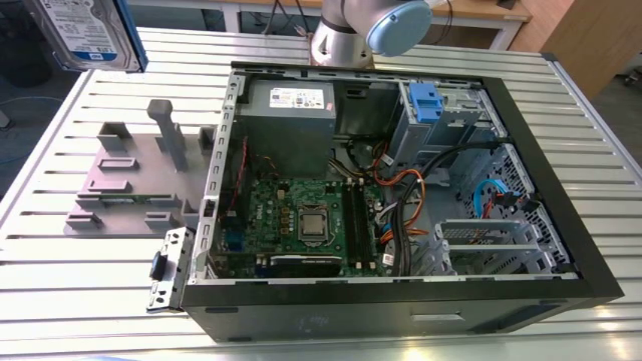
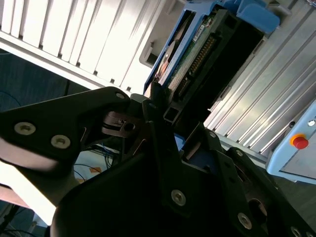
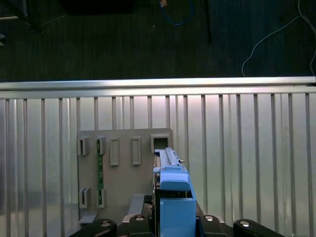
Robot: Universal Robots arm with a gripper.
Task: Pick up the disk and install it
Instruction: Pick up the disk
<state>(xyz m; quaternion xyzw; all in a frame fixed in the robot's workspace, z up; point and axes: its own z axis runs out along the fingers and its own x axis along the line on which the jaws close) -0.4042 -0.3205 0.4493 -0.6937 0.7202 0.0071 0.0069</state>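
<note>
High at the exterior view's left, the disk (image 1: 86, 30) hangs in the air, well above the bench (image 1: 60, 286) and well apart from the open computer case (image 1: 381, 301). Its broad face is silver-grey metal with a white-and-blue printed label, and a blue plastic carrier runs along one side. Beneath it sits the grey plastic stand (image 1: 131, 177), matte, with upright posts and rectangular slots. Inside the case are a green motherboard (image 1: 301, 218), a grey power supply box (image 1: 289, 113) and a silver drive cage (image 1: 441, 113) with a blue tab.

In the second wrist view, the tool (image 2: 165, 111) is clamped on the disk (image 2: 197, 54) at one end, its black fingers pressing on opposite sides. The green circuit board and a row of connector pins show along the underside. I judge the disk to be rigid, dense for its size and sensitive to knocks. The smooth metal may slip, so the narrow sides and carrier rails are the safest hold, away from the board and pins.

In the first wrist view, the disk (image 3: 170, 160) appears edge-on and upright. It is above the edge of the stand (image 3: 123, 168) and the ribbed aluminium bench (image 3: 237, 148).
</note>
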